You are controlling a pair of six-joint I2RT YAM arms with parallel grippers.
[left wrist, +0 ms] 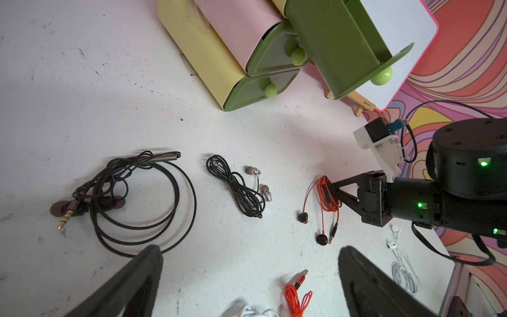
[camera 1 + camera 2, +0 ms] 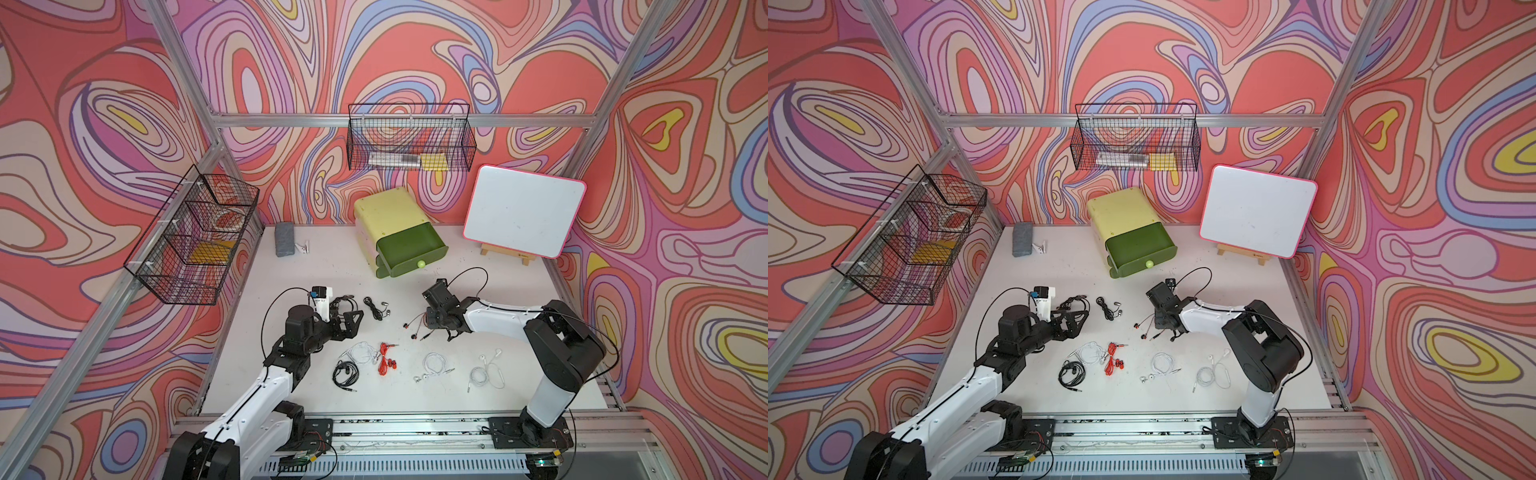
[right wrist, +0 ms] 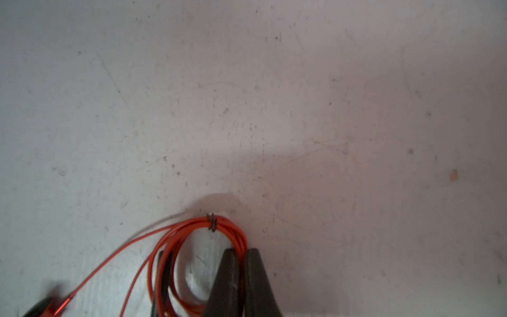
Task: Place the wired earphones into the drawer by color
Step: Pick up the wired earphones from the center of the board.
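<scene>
We are gripping red earphones [image 3: 192, 221] on the counter [image 3: 274, 109].
Our left hand [image 1: 249, 248] is hovering released above the counter, just beside black earphones [image 1: 115, 175] lying coiled; our right hand [image 3: 242, 251] is clenching the red earphones' cable loop, their buds lying on the counter, in front of the open green drawer [image 2: 409, 247].

Whiteboard [image 2: 523, 210], grey eraser [image 2: 284, 244], white clip [image 2: 302, 248]
</scene>
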